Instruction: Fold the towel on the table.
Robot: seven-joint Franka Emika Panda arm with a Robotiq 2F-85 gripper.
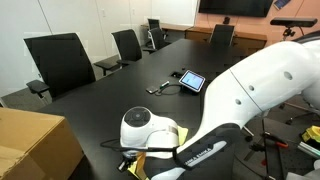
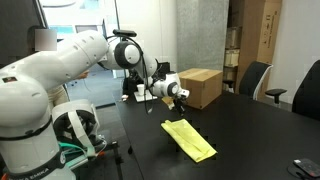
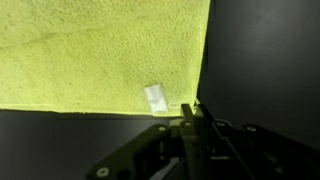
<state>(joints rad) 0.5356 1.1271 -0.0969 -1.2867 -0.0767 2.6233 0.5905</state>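
Only wrist view shows end effector [image 3: 190,112] closed, gripping nothing, by pale yellow-green rectangular cloth towel [image 3: 100,55] filling upper left. An exterior view shows it flat, lower centre on black matte tabletop [image 2: 250,125]; white robot arm [image 1: 250,90] hides most elsewhere.

In an exterior view you sit right beside the arm [image 1: 262,80], low and close, facing down the long table [image 1: 110,105] toward the chairs [image 1: 60,60] and the far wall. The arm fills the right foreground.

In an exterior view you stand farther off, side-on to the arm [image 2: 70,60], looking across the table [image 2: 250,135] at the whole towel [image 2: 188,138].

Both exterior views share arm, table and cardboard box [image 1: 30,145]. The yellow sliver [image 1: 148,163] is probably that towel.

Wrist view: very near, looking straight down on the towel's edge and bare tabletop. The gripper [image 3: 190,113] enters from the bottom.
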